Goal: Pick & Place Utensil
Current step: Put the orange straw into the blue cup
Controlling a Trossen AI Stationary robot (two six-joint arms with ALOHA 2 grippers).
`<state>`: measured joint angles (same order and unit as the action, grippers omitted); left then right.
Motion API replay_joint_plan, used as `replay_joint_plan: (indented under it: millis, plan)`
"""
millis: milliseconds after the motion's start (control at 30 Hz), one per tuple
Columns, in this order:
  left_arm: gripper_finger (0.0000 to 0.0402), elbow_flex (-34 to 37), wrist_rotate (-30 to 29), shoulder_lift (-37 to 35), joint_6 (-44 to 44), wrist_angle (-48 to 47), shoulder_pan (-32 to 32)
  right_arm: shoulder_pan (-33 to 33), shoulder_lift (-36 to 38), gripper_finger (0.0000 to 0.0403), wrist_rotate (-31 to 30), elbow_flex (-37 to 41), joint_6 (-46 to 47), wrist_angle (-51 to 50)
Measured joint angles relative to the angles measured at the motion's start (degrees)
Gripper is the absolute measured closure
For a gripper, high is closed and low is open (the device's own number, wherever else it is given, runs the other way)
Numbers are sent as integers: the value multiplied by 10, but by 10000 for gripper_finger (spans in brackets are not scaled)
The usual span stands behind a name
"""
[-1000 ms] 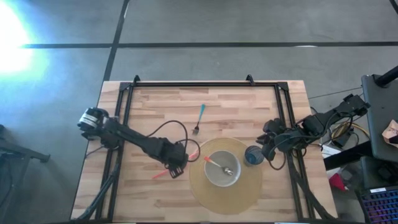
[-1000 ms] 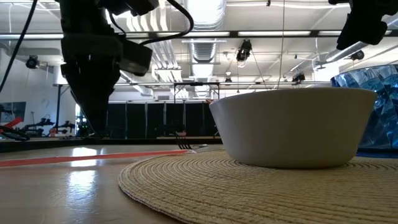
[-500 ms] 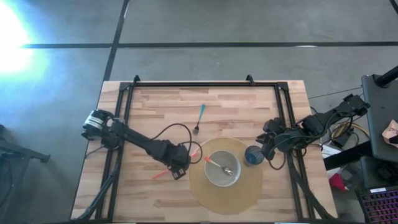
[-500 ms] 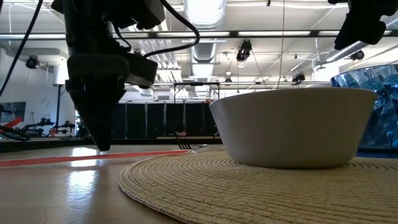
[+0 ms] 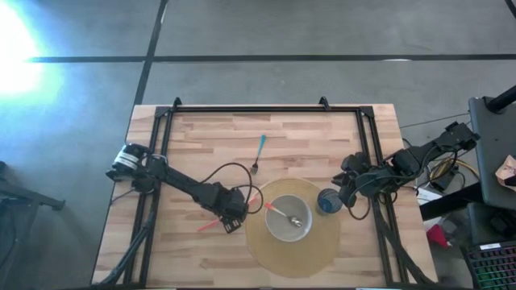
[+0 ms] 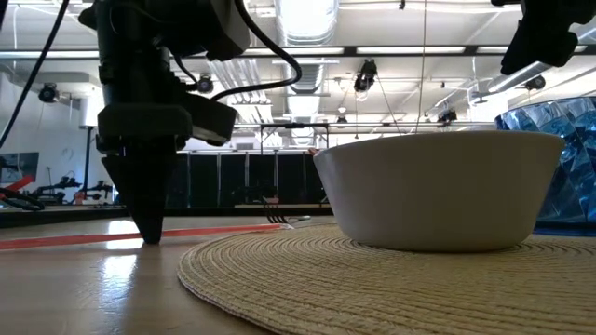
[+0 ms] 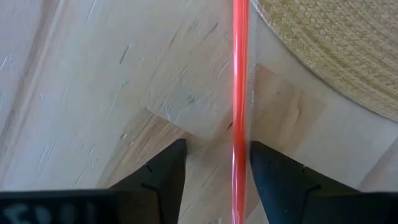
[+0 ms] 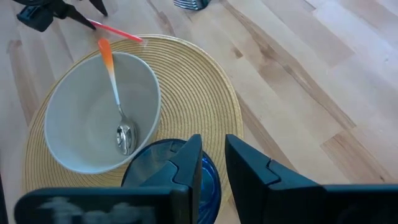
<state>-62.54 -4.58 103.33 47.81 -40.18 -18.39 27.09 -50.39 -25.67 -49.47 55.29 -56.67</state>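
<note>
Low view — left hand [image 6: 149, 233] lower than before | fingers spread astride red utensil [image 7: 239, 93] | right hand [image 8: 208, 158] part-open — unmoved

Left gripper [image 7: 214, 165] parted, low; right gripper [image 8: 211, 158] seemingly narrow.

A thin red utensil handle [image 7: 240, 93] lies flat on the wooden bench [image 5: 201, 145], just off the left edge of the round woven mat [image 5: 322, 242]; its working end cannot be made out. A spoon [image 8: 118, 106] with an orange handle and metal bowl rests slanted inside the white bowl [image 8: 74, 118] on that mat. A fork [image 5: 258, 153] with a blue handle lies apart on the bare wood, beyond the mat.
</note>
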Motion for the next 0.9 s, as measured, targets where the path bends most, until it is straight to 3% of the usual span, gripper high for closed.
replay_joint_plan:
  millis: [133, 600, 900]
  plan:
    - [247, 0, -7, 0, -1, -2, -1, 0, 0, 335, 0, 0, 0, 0]
    - [388, 1, -9, 1, -60, -9, 0, 0, 0, 335, 0, 0, 2, 0]
    - [400, 4, -3, -23, -77, -13, 0, 0, 0, 335, 0, 0, 2, 0]
